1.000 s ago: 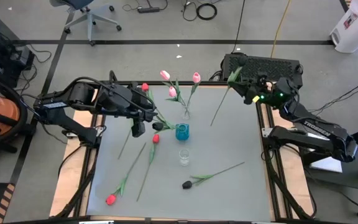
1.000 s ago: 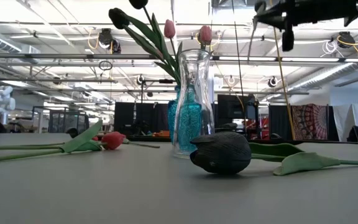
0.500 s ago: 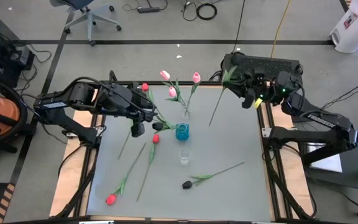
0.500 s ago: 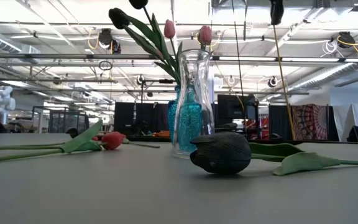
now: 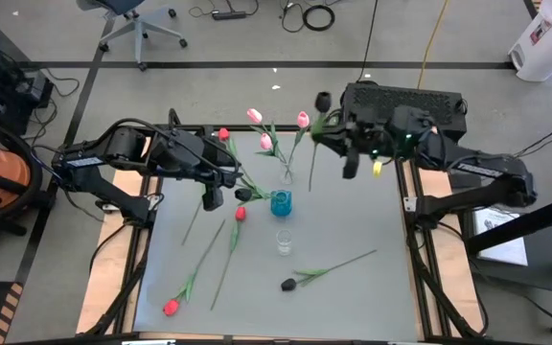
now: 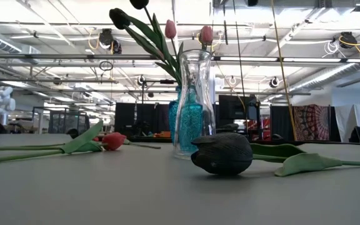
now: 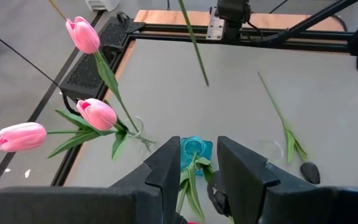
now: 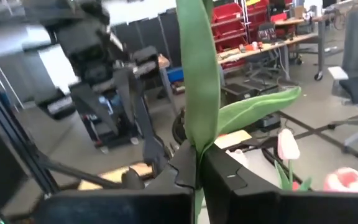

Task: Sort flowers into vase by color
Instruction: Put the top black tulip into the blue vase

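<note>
My right gripper [image 5: 333, 140] hovers over the table's far edge, shut on a black-headed flower [image 5: 322, 100] whose stem drops toward the table. My left gripper [image 7: 199, 144] stands open just left of the blue vase [image 5: 281, 202]. A black flower's stem [image 7: 191, 177] rises out of that vase and passes between the fingers. Three pink flowers [image 5: 302, 120] stand in a clear vase [image 5: 286, 176]. On the table lie two red flowers [image 5: 241, 213] and a black one [image 5: 287, 284]. My right gripper pinches the black flower's stem [image 8: 197, 155] between its two fingers, just below a long green leaf [image 8: 199, 74]. The fingers reach in level from the table's right and lie across the stem. The flower is lifted clear, roughly upright, head on top and stem end [image 7: 206, 82] hanging free.
An empty clear glass [image 5: 284, 241] stands just in front of the blue vase. A black case [image 5: 405, 101] sits beyond the far right corner. There is open tabletop to the right of the vases [image 5: 362, 211] and along the near edge.
My right gripper has travelled from the table's far right corner toward the left along the far edge, rising and rolling its wrist, still shut. The black flower has gone with it. Its stem, slanted before, now hangs nearly upright, close to the pink flowers.
</note>
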Motion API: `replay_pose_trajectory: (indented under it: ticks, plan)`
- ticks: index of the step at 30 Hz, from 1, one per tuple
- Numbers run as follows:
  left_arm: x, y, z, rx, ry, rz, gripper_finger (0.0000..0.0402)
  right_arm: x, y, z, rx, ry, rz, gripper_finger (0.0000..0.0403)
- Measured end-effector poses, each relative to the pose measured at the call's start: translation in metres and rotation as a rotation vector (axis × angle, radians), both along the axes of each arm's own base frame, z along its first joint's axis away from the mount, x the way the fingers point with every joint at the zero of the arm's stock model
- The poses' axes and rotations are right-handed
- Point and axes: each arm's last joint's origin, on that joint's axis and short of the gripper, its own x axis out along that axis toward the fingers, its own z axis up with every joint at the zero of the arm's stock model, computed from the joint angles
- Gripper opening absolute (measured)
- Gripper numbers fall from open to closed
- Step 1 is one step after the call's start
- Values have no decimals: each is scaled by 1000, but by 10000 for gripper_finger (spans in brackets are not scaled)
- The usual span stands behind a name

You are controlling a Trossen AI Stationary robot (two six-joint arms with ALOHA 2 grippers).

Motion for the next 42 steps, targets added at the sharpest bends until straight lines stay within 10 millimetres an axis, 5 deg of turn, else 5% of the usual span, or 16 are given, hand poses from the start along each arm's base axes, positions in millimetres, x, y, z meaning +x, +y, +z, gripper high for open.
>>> replay_pose_trajectory:
  ticks: [9,15,42]
  plan:
    - [0,0,0,7,-1,9,114,42,11,-18,-160,107,49,4]
    - [0,0,0,7,-1,10,114,60,13,-20,-179,28,55,4]
    - [0,0,0,5,0,11,114,94,8,-50,-110,83,56,4]
